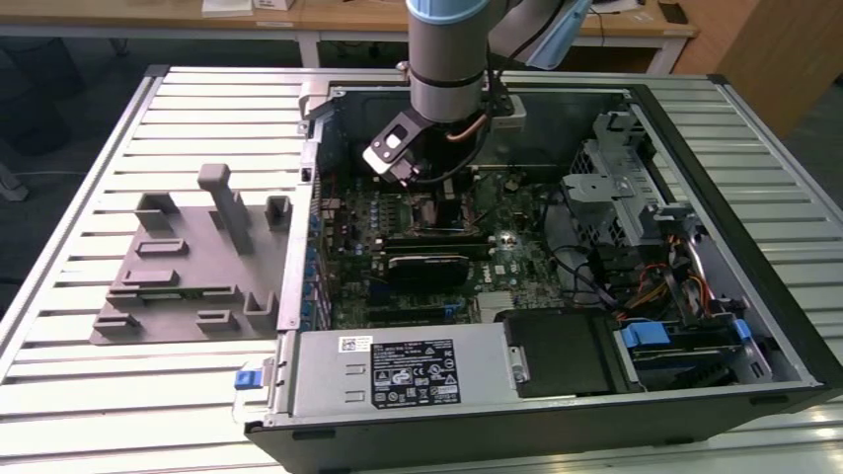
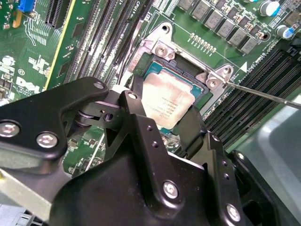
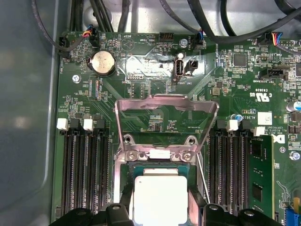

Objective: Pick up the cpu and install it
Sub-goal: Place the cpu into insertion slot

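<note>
There's the cpu (image 3: 161, 197), a small square chip with a pale silver metal top and faint print. It lies flat, centred in the open socket (image 2: 151, 69), edges square to the socket's rim. The gripper (image 2: 163, 110) is open above it, not holding it.

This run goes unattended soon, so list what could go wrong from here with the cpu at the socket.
1. The cpu lies in the socket right under the open gripper. If it is tilted or off-square, it may not seat.
2. The thin lever wire runs close beside the gripper and could snag.
3. The load plate is flipped open next to the socket and might get bumped.
</note>
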Tool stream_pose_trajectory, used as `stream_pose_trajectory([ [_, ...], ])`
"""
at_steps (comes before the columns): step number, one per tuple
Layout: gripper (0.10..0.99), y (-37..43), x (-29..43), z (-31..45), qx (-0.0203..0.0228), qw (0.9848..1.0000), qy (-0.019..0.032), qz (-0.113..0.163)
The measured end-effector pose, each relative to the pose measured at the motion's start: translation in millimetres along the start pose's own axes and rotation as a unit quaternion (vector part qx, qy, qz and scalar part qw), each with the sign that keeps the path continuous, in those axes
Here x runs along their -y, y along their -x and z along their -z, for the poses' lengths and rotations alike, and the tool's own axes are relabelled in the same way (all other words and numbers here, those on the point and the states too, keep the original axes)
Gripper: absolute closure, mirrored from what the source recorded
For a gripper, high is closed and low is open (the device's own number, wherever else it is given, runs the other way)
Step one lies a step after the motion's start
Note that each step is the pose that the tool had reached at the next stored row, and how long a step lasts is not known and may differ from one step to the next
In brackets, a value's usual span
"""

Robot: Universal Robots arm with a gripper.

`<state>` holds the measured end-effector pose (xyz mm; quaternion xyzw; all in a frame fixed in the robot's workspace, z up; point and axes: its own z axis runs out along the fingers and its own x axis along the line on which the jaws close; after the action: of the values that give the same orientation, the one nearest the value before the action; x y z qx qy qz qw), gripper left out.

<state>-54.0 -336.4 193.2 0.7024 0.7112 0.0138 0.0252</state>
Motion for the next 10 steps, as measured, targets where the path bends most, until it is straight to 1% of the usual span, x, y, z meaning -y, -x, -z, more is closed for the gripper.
stream_pose_trajectory([
  [3,0.545,-0.1,0.0,-0.6,-0.0020,1.0000,0.0001,0.000],
  [10,0.545,-0.1,0.1,-2.5,-0.0019,1.0000,0.0000,0.000],
])
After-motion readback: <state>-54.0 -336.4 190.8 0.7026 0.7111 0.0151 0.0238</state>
